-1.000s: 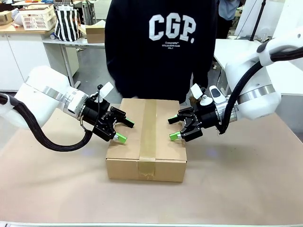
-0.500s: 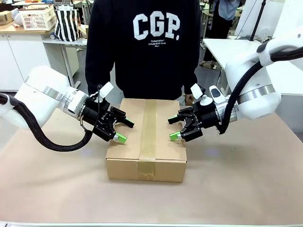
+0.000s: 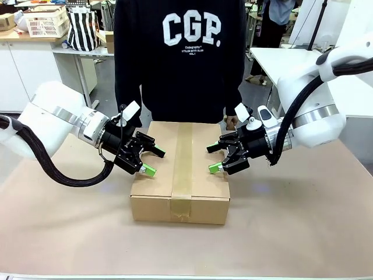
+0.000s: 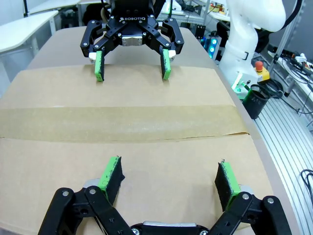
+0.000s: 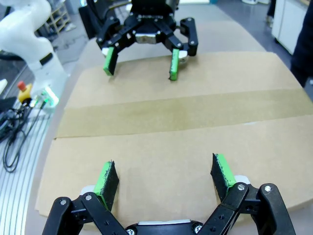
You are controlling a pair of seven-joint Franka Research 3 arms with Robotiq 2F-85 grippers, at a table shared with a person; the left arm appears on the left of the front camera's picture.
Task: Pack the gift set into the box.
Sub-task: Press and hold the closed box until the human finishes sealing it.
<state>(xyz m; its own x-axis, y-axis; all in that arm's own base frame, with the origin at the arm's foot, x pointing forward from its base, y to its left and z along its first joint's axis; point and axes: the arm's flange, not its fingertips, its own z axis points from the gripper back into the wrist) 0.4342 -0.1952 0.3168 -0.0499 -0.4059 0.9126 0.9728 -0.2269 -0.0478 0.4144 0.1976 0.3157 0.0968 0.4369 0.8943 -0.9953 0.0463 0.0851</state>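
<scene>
Front view: person's torso shifted slightly; box (image 3: 180,172), end effectors unmoved.

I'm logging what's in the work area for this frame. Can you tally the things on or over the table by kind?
Cardboard boxes: 1, the box, closed and taped along its top
Grippers: 2, the left gripper and the right gripper, both open over the box
Total: 3
</scene>
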